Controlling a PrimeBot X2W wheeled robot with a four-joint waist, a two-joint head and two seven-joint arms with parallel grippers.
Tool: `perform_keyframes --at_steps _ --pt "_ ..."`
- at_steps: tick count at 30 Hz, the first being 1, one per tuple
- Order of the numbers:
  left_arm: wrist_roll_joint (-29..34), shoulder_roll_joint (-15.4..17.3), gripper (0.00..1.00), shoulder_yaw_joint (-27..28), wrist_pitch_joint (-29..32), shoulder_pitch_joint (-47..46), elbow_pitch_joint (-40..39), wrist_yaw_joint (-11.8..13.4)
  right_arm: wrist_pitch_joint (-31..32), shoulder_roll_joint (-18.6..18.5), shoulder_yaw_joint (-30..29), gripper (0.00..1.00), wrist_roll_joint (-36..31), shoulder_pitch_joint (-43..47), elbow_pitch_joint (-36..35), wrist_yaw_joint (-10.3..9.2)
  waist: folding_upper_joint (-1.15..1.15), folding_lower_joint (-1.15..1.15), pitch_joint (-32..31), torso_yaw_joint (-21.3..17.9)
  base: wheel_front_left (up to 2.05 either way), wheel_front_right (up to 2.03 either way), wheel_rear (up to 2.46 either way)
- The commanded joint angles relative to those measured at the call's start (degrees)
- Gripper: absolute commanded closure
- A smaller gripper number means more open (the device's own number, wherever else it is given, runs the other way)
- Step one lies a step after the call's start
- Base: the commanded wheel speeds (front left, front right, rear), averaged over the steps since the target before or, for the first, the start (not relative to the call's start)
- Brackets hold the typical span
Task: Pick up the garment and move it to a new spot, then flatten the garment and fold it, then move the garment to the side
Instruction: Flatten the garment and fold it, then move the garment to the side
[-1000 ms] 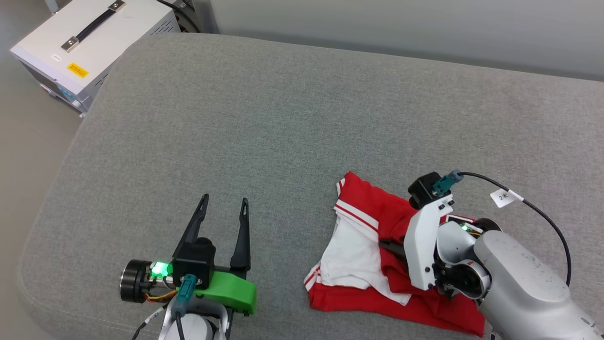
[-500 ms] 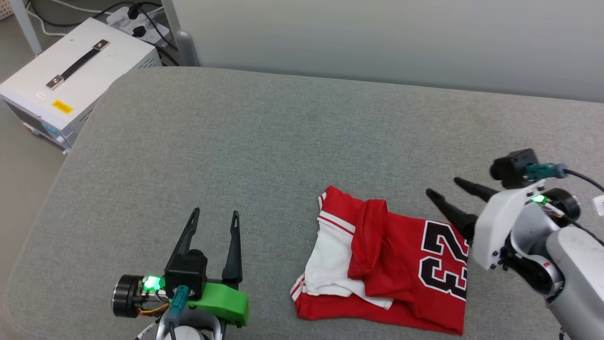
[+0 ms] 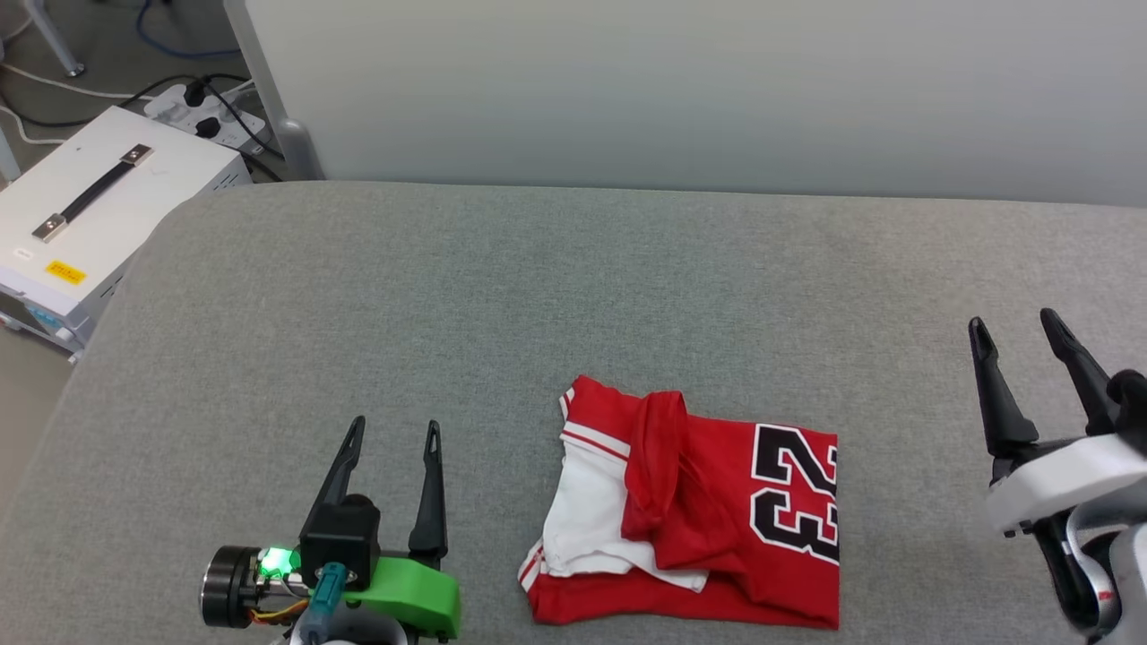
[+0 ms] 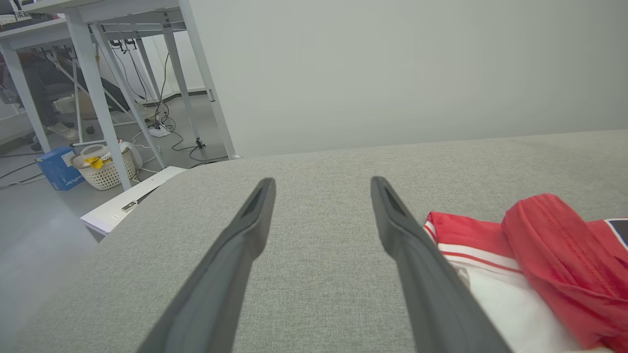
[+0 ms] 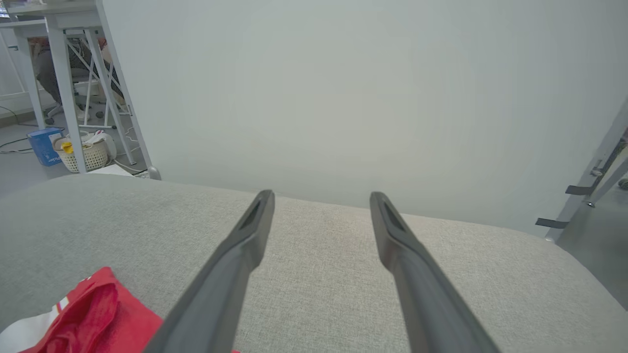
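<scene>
Having been pressed under the right gripper [image 3: 1013,321] a second ago, the soft red T-shirt with white sleeves and striped trim [image 3: 690,528] is now let go. That gripper has been drawn back to the right, well apart from the cloth, its fingers spread wide with nothing between them. The left gripper [image 3: 394,424] is likewise held wide open and empty, near the shirt's left edge. The shirt is left as a compact folded bundle near the front of the grey fabric cushion [image 3: 538,296], between both grippers, a black number facing up and one red flap bunched. Folding is judged done; whether the shift aside is complete cannot be told.
</scene>
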Motion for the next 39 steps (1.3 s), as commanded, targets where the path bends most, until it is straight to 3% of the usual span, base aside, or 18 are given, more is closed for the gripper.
perform_keyframes --at_steps 1,10,19,29,39 --pt "0.38 0.36 0.00 0.25 -0.34 1.23 -0.36 -0.03 -1.29 1.12 -0.85 0.00 -1.19 1.58 -0.67 -0.04 0.28 0.00 -0.73 -0.66 0.00 0.00 0.00" --pt "-0.02 0.42 0.00 0.91 -0.34 3.86 -0.86 -0.21 -5.15 7.75 -4.09 0.00 -4.92 10.57 -5.35 -0.04 0.28 0.00 -2.91 -1.04 0.00 0.00 0.00" --pt "-0.55 0.33 0.00 1.25 -0.34 5.55 -1.15 -0.81 -5.71 11.54 -3.99 0.00 -6.19 16.98 -7.66 -0.04 0.28 0.00 -4.10 -0.88 0.00 0.00 0.00" --pt "-0.66 0.14 0.00 1.38 -0.34 6.17 -0.90 -1.34 -5.77 13.29 -3.99 0.00 -6.98 19.82 -7.37 -0.04 0.28 0.00 -3.98 -0.87 0.00 0.00 0.00" --pt "-0.45 -0.02 0.00 1.40 -0.34 5.75 -0.45 -1.62 -5.78 12.64 -4.07 0.00 -7.43 18.75 -7.25 -0.04 0.28 0.00 -3.90 -0.44 0.00 0.00 0.00"
